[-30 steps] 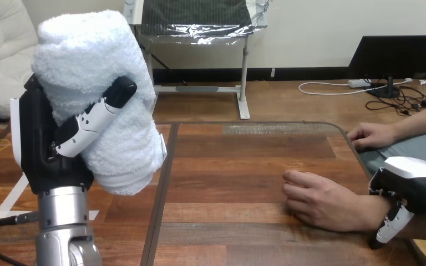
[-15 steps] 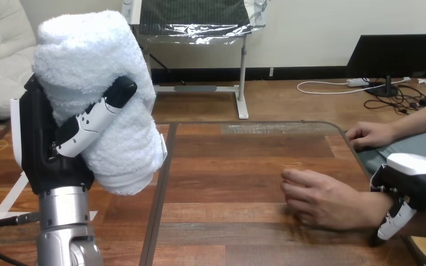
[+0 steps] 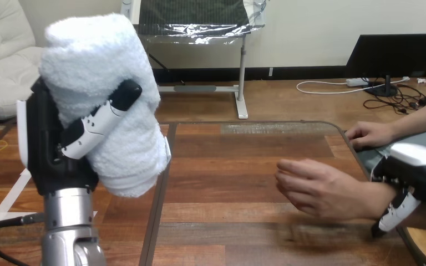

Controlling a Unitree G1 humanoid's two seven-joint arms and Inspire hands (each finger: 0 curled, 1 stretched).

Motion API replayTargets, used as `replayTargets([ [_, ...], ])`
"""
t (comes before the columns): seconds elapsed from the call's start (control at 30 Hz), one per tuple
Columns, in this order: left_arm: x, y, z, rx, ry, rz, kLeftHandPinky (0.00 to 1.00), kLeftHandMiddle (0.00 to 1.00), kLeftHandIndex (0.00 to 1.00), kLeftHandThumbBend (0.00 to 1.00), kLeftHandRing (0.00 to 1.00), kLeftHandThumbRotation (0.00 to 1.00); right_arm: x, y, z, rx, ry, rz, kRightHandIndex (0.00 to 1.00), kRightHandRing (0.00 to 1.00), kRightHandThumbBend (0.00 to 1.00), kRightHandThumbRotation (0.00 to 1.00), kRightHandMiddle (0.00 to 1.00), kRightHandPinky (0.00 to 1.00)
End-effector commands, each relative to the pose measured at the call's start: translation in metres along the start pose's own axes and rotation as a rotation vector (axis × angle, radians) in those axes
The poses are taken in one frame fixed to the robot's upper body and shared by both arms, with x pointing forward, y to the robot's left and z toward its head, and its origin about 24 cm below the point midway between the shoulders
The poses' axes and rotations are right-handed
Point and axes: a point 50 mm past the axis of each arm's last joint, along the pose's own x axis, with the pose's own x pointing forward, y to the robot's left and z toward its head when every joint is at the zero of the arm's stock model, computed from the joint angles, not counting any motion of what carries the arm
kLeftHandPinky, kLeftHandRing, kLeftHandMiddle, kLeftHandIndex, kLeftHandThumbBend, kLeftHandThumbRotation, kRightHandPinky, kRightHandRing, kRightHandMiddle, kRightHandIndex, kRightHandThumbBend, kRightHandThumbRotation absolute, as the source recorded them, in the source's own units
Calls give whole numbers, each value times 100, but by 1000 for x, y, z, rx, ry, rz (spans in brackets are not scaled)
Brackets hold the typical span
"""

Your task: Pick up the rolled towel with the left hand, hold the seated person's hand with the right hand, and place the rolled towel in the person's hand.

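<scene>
Up at my left, towel point(image 3: 105, 94) gripped, well apart from the person's hand point(image 3: 324, 191).
My left hand point(image 3: 55, 155) curls round the towel; my right hand point(image 3: 413, 172) clasps the wrist point(image 3: 380, 197), and the person's hand hovers just over the table point(image 3: 244, 155), seemingly back uppermost. If I bring the towel across before that palm faces up, it likely rolls off; a hard tug could twist the wrist.

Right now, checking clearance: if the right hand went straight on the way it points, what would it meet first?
The person's nearer hand: the right hand points left along the wrist it grips, with that hand directly ahead; depth is unclear.
</scene>
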Motion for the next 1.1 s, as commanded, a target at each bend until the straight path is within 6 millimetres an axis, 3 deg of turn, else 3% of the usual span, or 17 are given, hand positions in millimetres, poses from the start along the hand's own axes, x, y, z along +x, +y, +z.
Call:
replayTargets([
  [0.0, 12, -15, 4, -17, -64, -51, 18, 31, 37, 47, 23, 0, -6, -26, 6, 3, -27, -83, 40, 26, 88, 0, 35, 19],
  [1.07, 20, -27, -22, -24, 25, -80, 18, 32, 36, 49, 24, 0, -13, -56, 20, 0, -47, -142, 39, 25, 89, 1, 34, 18],
])
